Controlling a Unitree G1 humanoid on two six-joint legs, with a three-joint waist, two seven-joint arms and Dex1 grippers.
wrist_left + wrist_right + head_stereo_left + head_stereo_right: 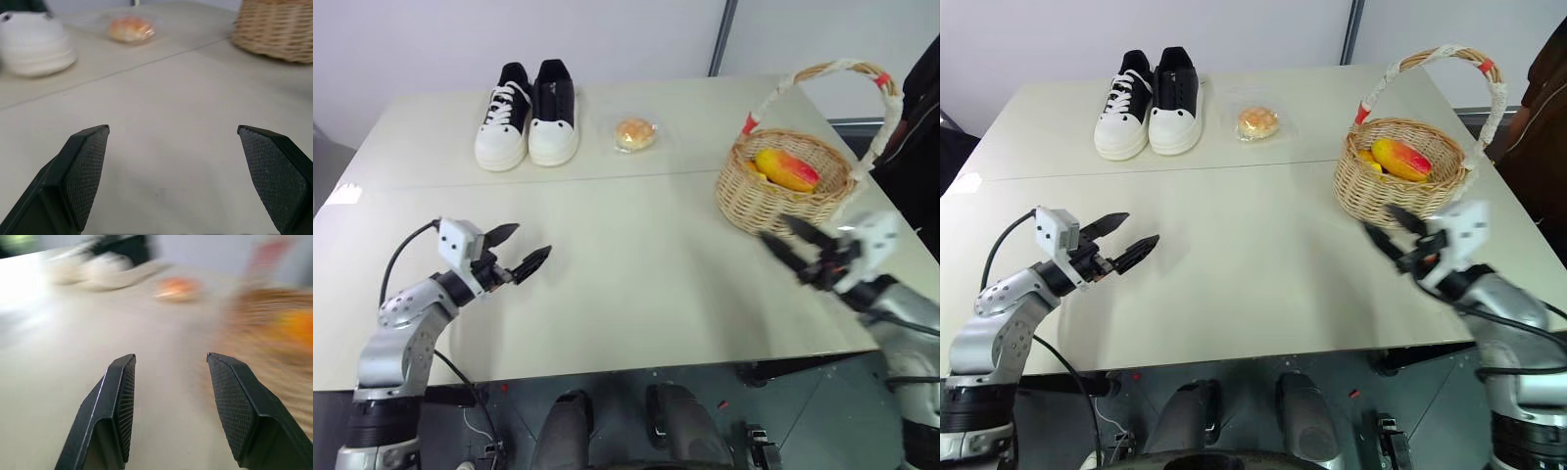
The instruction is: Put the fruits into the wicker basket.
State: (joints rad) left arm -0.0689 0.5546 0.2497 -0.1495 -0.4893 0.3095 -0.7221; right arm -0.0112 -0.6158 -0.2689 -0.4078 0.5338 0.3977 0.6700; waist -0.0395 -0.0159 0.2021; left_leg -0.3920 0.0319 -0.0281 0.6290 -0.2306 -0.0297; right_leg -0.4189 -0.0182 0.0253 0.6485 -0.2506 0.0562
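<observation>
The wicker basket (783, 191) stands at the right of the table, its tall wrapped handle (832, 70) arching over it. Inside lie the mango (788, 168), red fading to yellow, and beside it a bit of the yellow fruit (751, 168). My right gripper (787, 245) hovers just in front of the basket, open with nothing between its fingers (122, 401). Over the table's left front, my left gripper (524, 247) is wide open and empty, its fingertips (90, 166) pointing across the bare tabletop.
A pair of black-and-white sneakers (527, 116) sits at the back of the table. A round pale-orange item in clear wrap (635, 134) lies to their right. A person in dark clothing (915, 117) stands by the table's right edge, behind the basket.
</observation>
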